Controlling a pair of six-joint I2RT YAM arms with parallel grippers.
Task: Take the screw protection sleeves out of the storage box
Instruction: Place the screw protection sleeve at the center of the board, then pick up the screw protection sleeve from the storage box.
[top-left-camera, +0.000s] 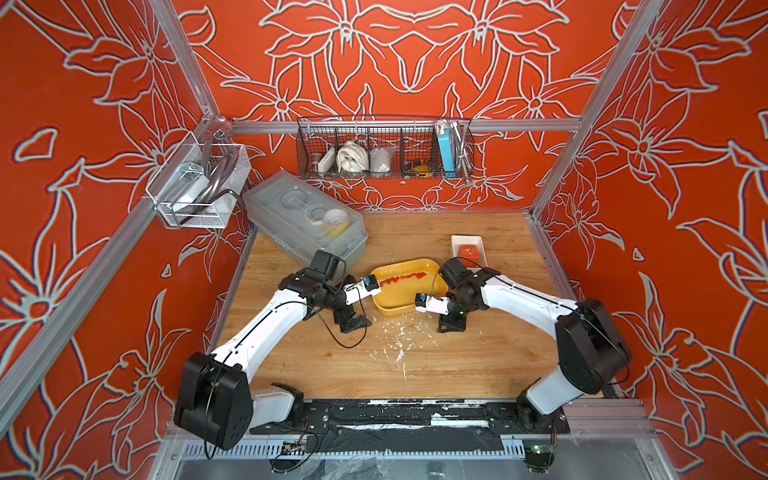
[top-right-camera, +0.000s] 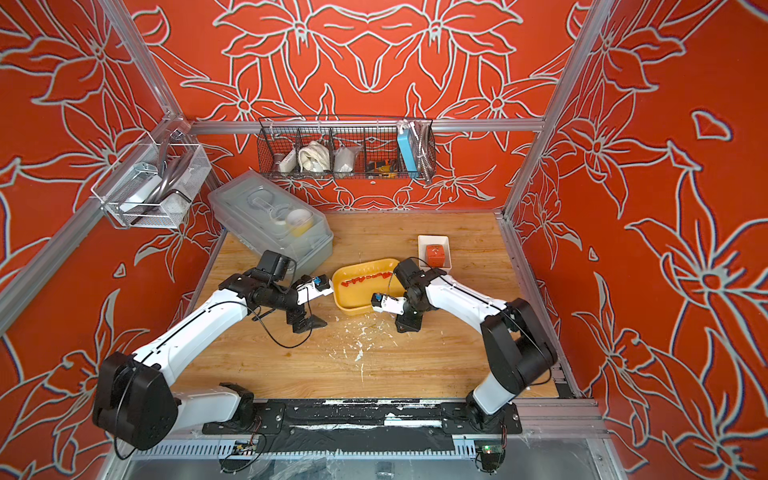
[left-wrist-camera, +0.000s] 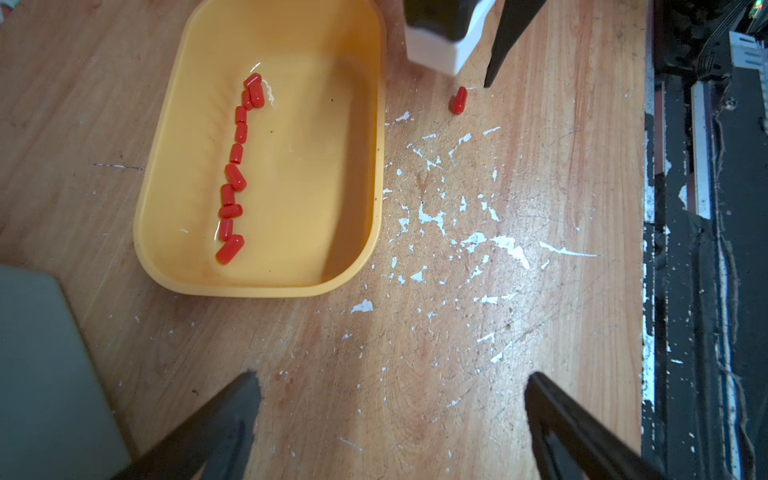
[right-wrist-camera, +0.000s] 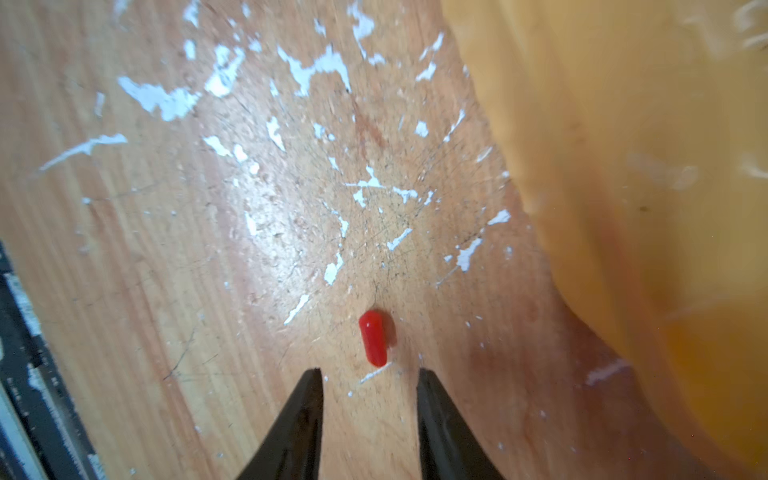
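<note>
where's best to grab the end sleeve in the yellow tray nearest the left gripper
Pinch the end sleeve across its narrow middle, coming down from above. It lies flat on the storage box floor, angled off the row, with bare floor along both long sides; the raised rim would hinder a sideways approach.

We look down past our left hand (left-wrist-camera: 390, 376) at the storage box (left-wrist-camera: 376, 137) in the upper left of the frame.
Inside it, the screw protection sleeves (left-wrist-camera: 236, 166) lie in a loose line along the floor. We see one lone sleeve (left-wrist-camera: 459, 100) out on the paint-flecked tabletop (left-wrist-camera: 457, 332), upper centre, just beside the tip of the right hand's black finger (left-wrist-camera: 503, 50). Our own fingers (left-wrist-camera: 216, 432) stand wide apart, holding nothing.
</note>
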